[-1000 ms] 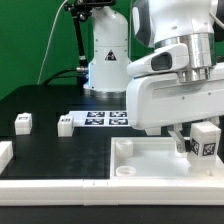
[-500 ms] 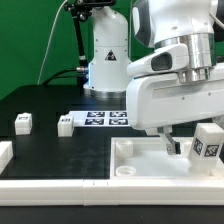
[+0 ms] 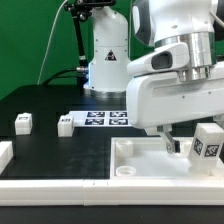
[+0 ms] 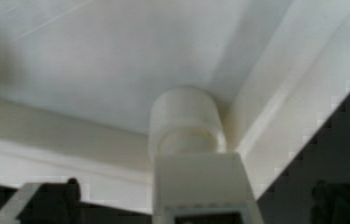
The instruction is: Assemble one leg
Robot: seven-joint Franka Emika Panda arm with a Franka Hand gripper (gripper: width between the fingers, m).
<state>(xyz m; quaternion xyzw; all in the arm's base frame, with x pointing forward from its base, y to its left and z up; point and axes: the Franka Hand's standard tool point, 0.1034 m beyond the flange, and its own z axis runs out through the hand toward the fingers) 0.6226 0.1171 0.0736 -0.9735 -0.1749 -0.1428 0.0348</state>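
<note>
A leg (image 3: 208, 144), a small white block with a tag on its face, stands upright at the exterior view's right, in the near right corner of the large white square tray-like part (image 3: 140, 158). My gripper (image 3: 196, 148) is around the leg. One dark finger (image 3: 178, 146) shows beside it; the other is hidden. In the wrist view the leg (image 4: 198, 150) runs from between my fingers into the tray's corner (image 4: 243, 70). The fingers (image 4: 47, 202) stand apart from the leg on both sides, so the gripper (image 4: 204, 208) is open.
Two more small tagged legs (image 3: 23, 122) (image 3: 66, 125) lie on the black table at the exterior view's left. The marker board (image 3: 105, 118) lies to the right of them. Another white part (image 3: 4, 155) shows at the left edge. A round socket (image 3: 124, 170) sits in the tray's near left corner.
From one second ago to half a second ago the leg shifted slightly to the exterior view's right and down. Since then nothing has visibly moved.
</note>
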